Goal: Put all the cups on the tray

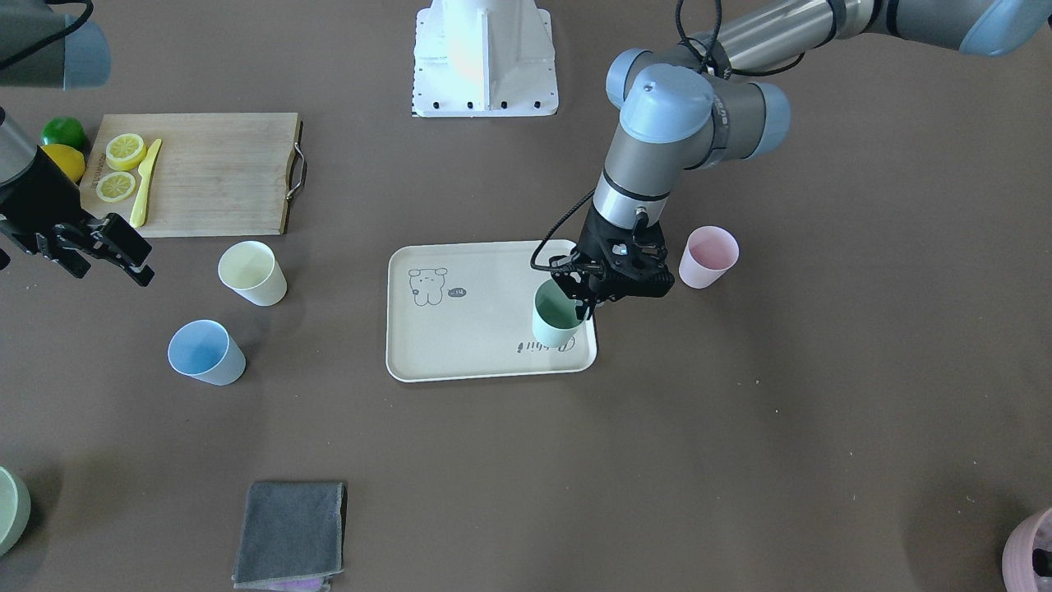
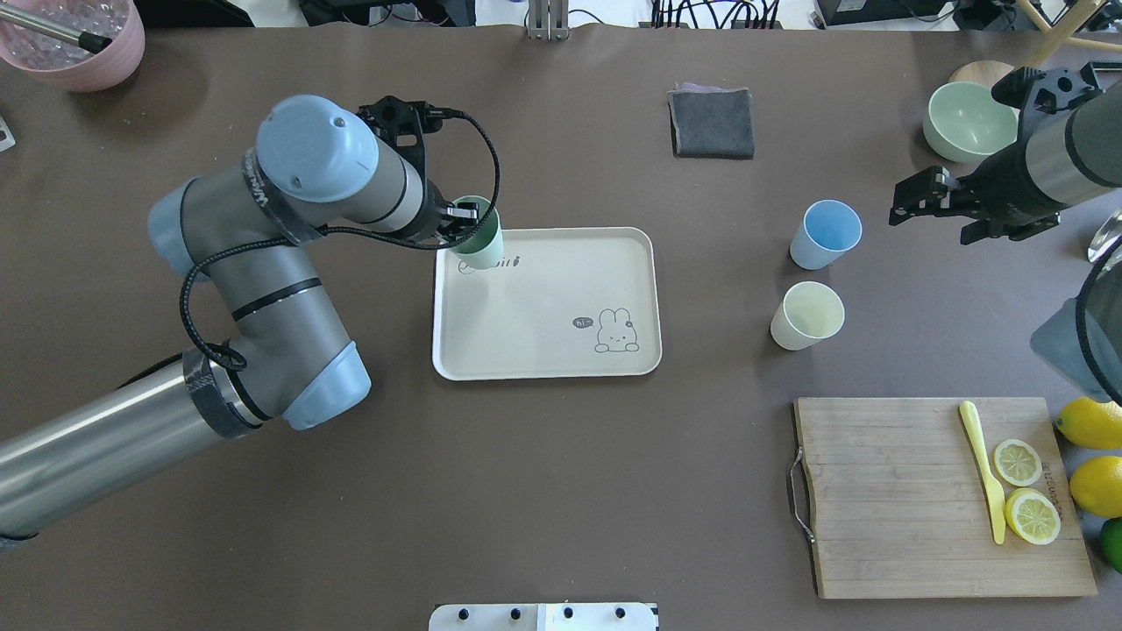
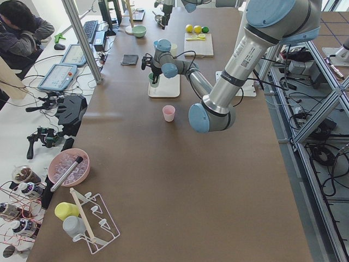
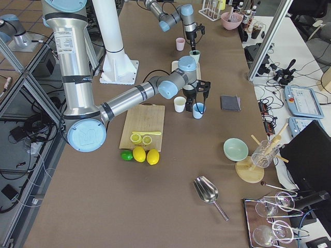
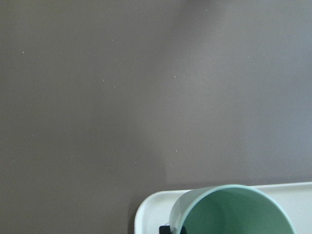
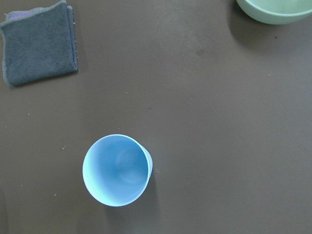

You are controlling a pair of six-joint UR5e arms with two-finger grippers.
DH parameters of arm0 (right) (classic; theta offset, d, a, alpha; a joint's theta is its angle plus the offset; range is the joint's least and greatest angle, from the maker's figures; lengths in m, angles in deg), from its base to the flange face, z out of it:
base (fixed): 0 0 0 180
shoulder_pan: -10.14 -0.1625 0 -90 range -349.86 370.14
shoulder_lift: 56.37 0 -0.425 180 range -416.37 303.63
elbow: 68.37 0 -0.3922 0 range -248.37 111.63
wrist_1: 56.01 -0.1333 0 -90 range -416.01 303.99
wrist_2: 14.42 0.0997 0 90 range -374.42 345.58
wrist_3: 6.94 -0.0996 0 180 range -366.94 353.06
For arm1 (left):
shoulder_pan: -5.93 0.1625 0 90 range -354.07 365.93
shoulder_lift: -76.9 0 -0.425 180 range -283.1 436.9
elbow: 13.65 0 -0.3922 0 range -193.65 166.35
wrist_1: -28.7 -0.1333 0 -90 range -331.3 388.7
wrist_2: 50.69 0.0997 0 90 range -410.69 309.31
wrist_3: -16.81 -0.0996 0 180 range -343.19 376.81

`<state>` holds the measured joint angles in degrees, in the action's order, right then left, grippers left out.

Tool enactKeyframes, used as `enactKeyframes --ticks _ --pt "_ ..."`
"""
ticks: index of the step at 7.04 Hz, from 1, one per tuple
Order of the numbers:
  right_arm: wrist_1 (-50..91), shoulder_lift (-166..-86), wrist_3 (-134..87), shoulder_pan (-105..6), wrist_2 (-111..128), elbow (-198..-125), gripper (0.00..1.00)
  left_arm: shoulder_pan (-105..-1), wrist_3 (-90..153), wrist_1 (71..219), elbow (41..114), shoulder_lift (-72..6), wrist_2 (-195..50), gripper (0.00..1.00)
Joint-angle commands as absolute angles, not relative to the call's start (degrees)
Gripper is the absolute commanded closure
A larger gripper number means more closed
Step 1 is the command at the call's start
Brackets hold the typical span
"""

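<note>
My left gripper [image 1: 585,298] is shut on the rim of the mint green cup [image 1: 556,318], which stands upright at a corner of the cream tray [image 1: 477,329]. I cannot tell whether the cup rests on the tray or hangs just above it. One fingertip [image 5: 168,229] shows at the cup's rim [image 5: 234,209]. The pink cup [image 1: 708,256] stands on the table just off the tray. The pale yellow cup [image 2: 807,315] and the light blue cup [image 2: 825,234] stand on the table to the tray's other side. My right gripper [image 2: 931,217] is open and empty, above the table beside the blue cup [image 6: 117,170].
A wooden cutting board [image 2: 894,499] carries lemon slices and a yellow knife [image 2: 983,469], with whole lemons and a lime beside it. A grey cloth [image 2: 712,123], a pale green bowl [image 2: 964,121] and a ribbed pink pot [image 2: 79,39] lie along the far edge.
</note>
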<state>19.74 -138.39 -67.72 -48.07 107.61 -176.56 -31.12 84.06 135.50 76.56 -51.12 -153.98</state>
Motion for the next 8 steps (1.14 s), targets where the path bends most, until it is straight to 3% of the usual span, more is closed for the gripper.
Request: enactKeyframes --ticks 1,4,5,8 --pt "20.02 -135.91 -64.94 -48.48 107.22 -173.14 0.05 -29.75 83.96 135.31 74.17 -51.25 -152.03 1.00" --pt "20.02 -135.91 -64.94 -48.57 107.05 -173.05 0.05 -30.81 83.79 135.40 73.45 -51.16 -152.11 1.00" --pt "20.02 -135.91 -64.60 -48.57 106.79 -172.79 0.05 -30.81 83.79 135.40 73.45 -51.16 -152.03 0.03" --pt "19.93 -135.47 -64.33 -48.30 106.43 -170.69 0.06 -37.88 79.61 135.40 75.47 -52.39 -161.52 0.02"
